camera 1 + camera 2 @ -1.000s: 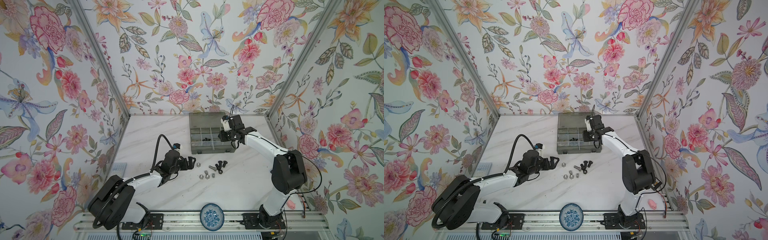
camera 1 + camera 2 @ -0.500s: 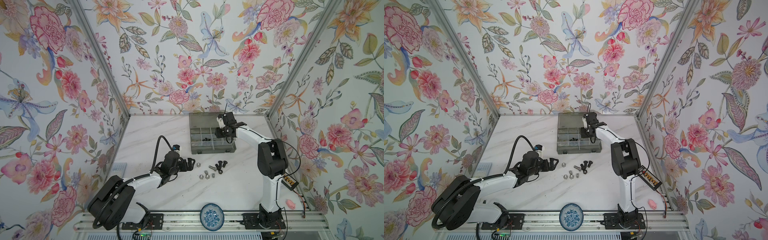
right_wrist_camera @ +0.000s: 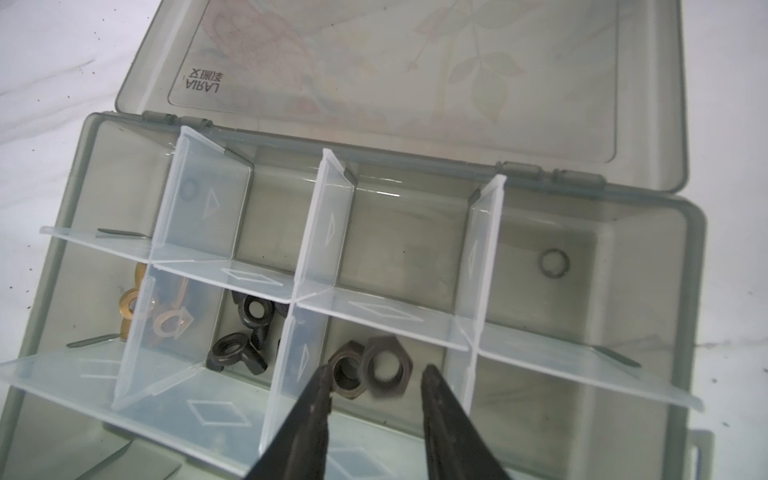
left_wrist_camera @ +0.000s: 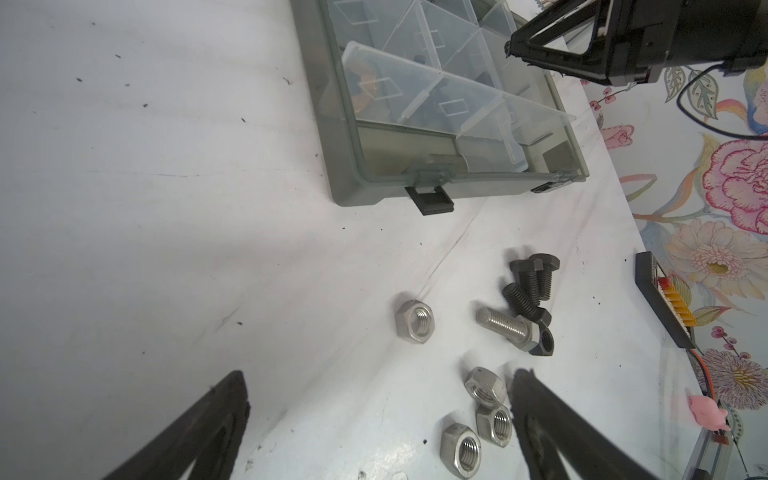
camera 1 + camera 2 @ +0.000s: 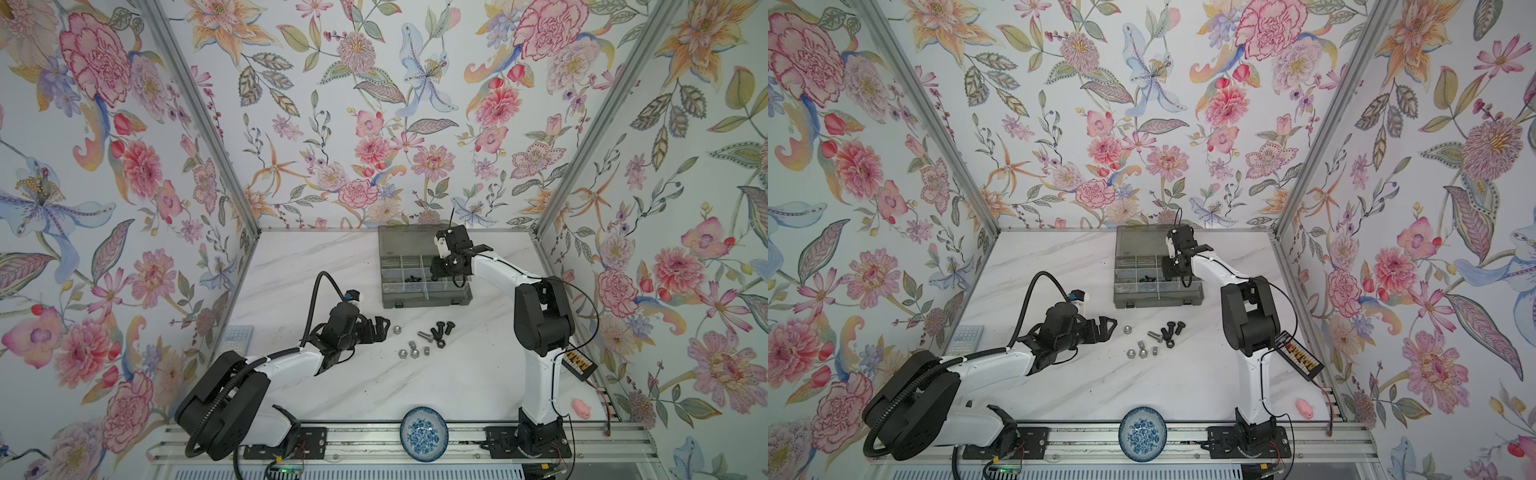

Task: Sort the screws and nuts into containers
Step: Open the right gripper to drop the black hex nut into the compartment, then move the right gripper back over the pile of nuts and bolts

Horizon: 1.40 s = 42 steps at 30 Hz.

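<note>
Right wrist view: drop-off step, by the look of it. right gripper (image 3: pixel 376 370) over organiser box (image 3: pixel 690 232), jaws apart, clamped on nothing; black nut (image 3: pixel 388 370) blurred just off the tips, probably mid-drop, beside a second black nut (image 3: pixel 348 375) in the middle-row compartment next to the black winged nuts (image 3: pixel 239 353). Next: lift straight clear of the dividers, then back to the pile on the counter (image 5: pixel 291 266): black screws (image 4: pixel 532 278), silver screw (image 4: pixel 505 326), silver nuts (image 4: pixel 484 390). left gripper (image 4: pixel 378 374) low over counter, jaws wide apart, empty, lone silver nut (image 4: pixel 413 320) just ahead; needs centring on one piece before closing, then an unused compartment for silver.
</note>
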Each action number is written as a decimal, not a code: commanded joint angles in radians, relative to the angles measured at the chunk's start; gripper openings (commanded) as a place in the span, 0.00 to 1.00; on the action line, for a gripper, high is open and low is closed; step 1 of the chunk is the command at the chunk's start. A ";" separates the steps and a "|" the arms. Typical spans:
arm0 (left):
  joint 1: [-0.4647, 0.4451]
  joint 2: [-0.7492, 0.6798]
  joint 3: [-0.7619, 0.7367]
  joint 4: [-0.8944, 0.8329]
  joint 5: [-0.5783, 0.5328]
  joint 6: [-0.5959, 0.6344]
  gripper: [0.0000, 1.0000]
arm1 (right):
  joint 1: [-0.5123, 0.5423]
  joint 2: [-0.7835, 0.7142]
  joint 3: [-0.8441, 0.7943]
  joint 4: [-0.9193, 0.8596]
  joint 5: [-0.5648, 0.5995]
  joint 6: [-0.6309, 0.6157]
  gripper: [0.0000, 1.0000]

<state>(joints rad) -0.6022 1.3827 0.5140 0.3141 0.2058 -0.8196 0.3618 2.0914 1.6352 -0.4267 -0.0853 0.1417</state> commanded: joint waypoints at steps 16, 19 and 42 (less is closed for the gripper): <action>-0.004 -0.041 0.025 -0.032 -0.021 -0.007 0.99 | -0.003 -0.377 -0.268 -0.070 -0.119 0.001 0.53; -0.004 -0.032 0.041 -0.042 -0.016 -0.001 0.99 | -0.002 -0.468 -0.393 -0.063 -0.168 0.041 0.54; -0.008 -0.005 0.042 -0.025 0.006 -0.001 0.99 | 0.235 -0.710 -0.884 0.013 0.013 0.213 0.55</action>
<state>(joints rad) -0.6022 1.3682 0.5365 0.2829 0.2035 -0.8204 0.5816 1.3590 0.7624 -0.4438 -0.1135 0.3309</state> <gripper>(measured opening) 0.995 0.551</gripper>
